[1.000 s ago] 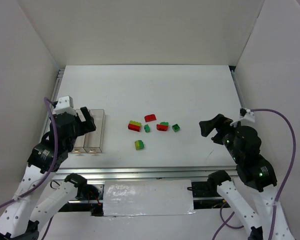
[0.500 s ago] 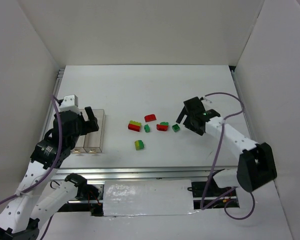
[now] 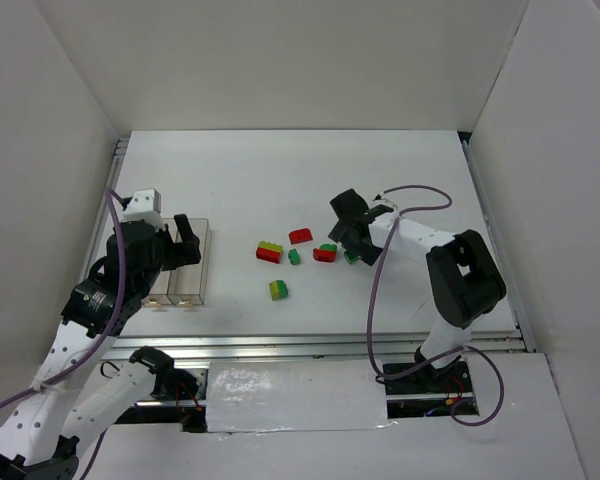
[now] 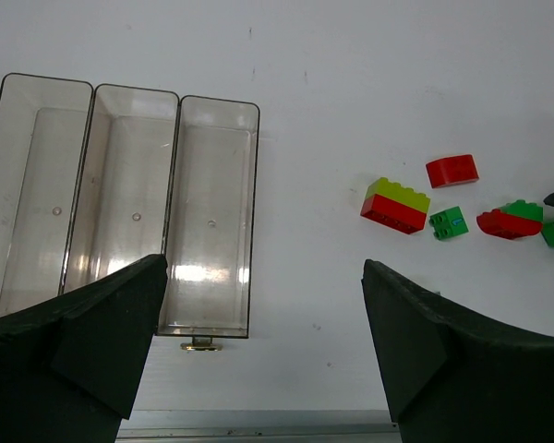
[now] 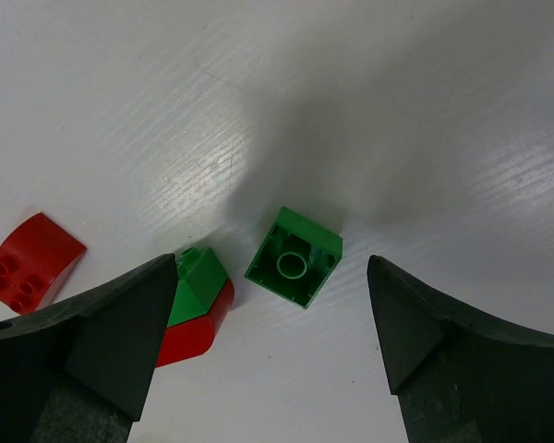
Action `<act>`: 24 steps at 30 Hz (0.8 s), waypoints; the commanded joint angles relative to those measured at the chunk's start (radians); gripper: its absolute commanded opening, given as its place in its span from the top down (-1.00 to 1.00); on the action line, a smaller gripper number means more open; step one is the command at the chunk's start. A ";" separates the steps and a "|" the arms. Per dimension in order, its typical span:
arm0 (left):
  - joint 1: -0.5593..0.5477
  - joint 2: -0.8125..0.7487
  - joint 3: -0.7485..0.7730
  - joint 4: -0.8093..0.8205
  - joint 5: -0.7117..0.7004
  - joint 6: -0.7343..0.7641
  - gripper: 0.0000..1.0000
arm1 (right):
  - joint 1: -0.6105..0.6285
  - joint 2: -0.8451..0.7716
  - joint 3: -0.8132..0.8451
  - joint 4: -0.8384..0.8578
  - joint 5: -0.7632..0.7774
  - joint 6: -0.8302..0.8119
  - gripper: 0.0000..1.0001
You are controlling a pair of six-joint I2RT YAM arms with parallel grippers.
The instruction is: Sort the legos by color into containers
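Three joined clear trays [image 4: 129, 194] lie empty at the left; in the top view [image 3: 194, 262] my open, empty left gripper [image 3: 176, 250] hovers over them. The bricks lie mid-table: a red/yellow-green stack [image 3: 269, 251], a red arch [image 3: 301, 236], a small green brick [image 3: 294, 257], a red/green piece [image 3: 325, 252] and a yellow-green/green stack [image 3: 278, 289]. My right gripper [image 5: 272, 332] is open just above a small green brick [image 5: 294, 257] lying upside down between its fingers, with the red/green piece [image 5: 192, 303] by the left finger.
White walls enclose the table on three sides. A metal rail [image 3: 310, 345] runs along the near edge. The right arm's cable [image 3: 410, 200] loops over the table behind the gripper.
My right arm has swung in from the right side to the bricks and now hovers over the small green one. The left gripper has shifted slightly over the trays.
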 commanded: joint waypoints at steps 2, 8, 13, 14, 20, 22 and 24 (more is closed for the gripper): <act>0.004 -0.015 -0.006 0.050 0.025 0.018 -0.99 | 0.009 0.009 -0.002 0.027 0.065 0.074 -0.78; 0.004 -0.015 -0.008 0.052 0.042 0.021 -0.99 | 0.007 0.023 -0.036 0.034 0.062 0.088 -0.67; 0.004 -0.016 -0.008 0.053 0.052 0.023 -0.99 | 0.007 0.032 -0.050 0.036 0.056 0.089 -0.59; 0.006 -0.015 -0.006 0.053 0.053 0.023 -0.99 | 0.007 0.032 -0.052 0.037 0.056 0.088 -0.56; 0.004 -0.015 -0.009 0.056 0.061 0.024 -0.99 | 0.003 0.024 -0.073 0.060 0.053 0.080 -0.05; 0.004 -0.013 -0.009 0.056 0.061 0.026 -0.99 | 0.004 0.024 -0.079 0.061 0.057 0.078 0.21; 0.004 -0.012 -0.009 0.058 0.062 0.026 -0.99 | 0.002 0.018 -0.082 0.054 0.069 0.080 0.71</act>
